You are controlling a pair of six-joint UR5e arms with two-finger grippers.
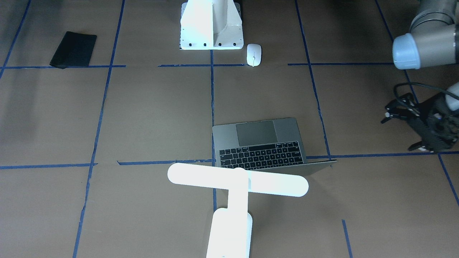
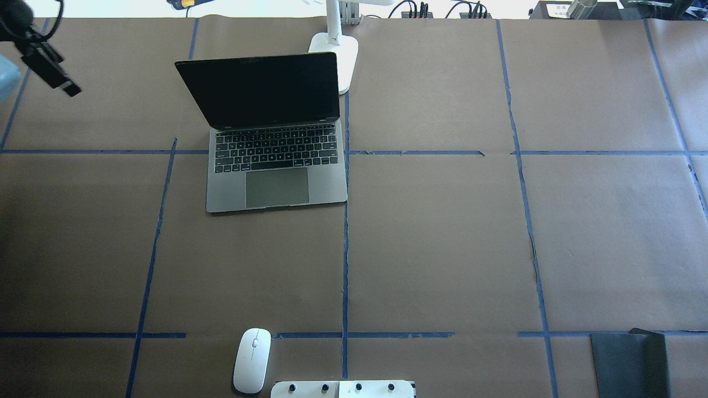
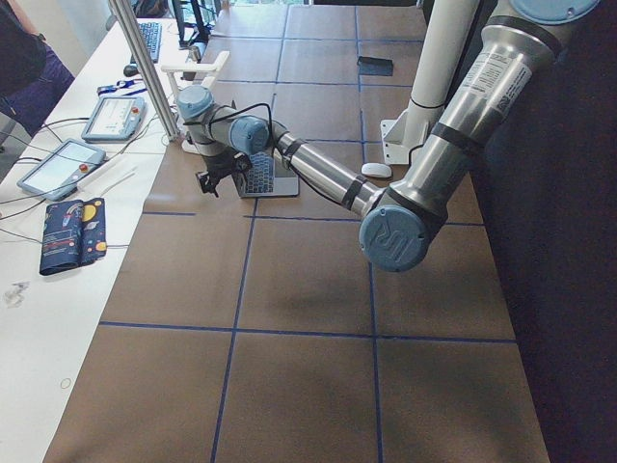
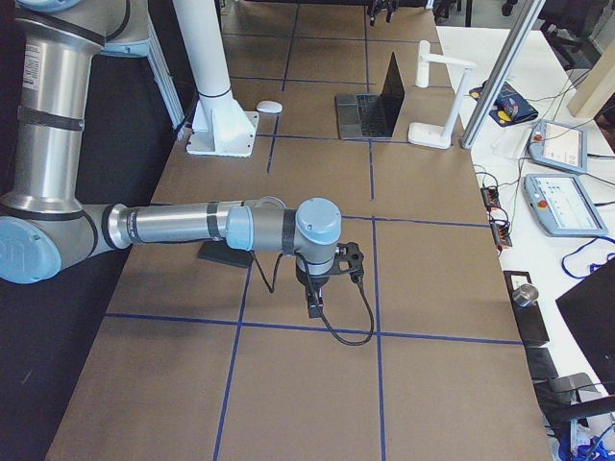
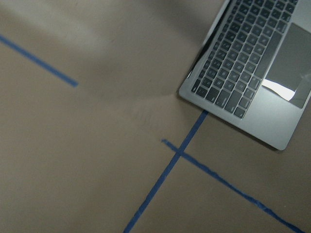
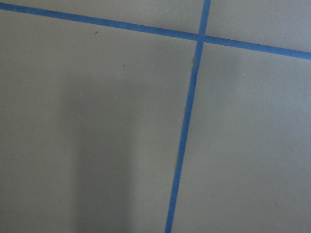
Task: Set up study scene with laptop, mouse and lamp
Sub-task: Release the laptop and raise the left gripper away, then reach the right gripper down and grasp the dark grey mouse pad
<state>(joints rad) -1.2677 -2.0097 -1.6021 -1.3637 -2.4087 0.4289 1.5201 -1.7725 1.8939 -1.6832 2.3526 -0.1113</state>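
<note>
laptop [image 2: 276,166]: open, far side, left of centre, screen facing the robot, so it looks placed
lamp [image 1: 236,182]: just behind the lid, bar over it to light the keys
mouse [image 2: 252,359]: near edge by the pedestal [image 1: 211,28], well apart from the laptop; probably goes next
left gripper [image 1: 400,130]: hovering left of the laptop, the claw's apart
right gripper [image 4: 315,305]: over bare table, claw apart too

I counted one laptop [image 2: 276,177], one mouse [image 2: 252,359], one lamp [image 1: 236,182], one mat [image 1: 73,49] and one pedestal [image 1: 211,28] on my table [image 2: 442,249]. My arms numbered two: the left arm [image 1: 423,46] and the right arm [image 4: 192,226]. On the side bench [image 3: 39,318] lay two tablets [image 3: 63,166] and one patterned pouch [image 3: 72,234].
</note>
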